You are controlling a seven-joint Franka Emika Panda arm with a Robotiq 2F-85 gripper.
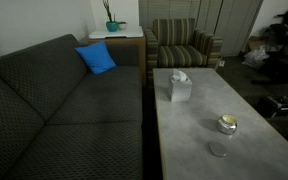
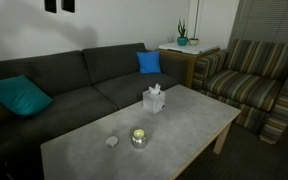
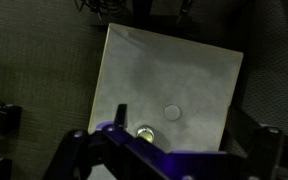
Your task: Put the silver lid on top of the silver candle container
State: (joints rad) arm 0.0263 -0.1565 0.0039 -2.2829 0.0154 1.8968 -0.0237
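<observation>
Wrist view shows the gripper with jaws spread wide and empty above the table, where the silver lid lies near the silver candle container.

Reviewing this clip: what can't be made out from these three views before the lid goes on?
- silver candle container: partly hidden by the gripper in the wrist view.
- silver lid: faint against the pale table, so which face is up is unclear.
</observation>
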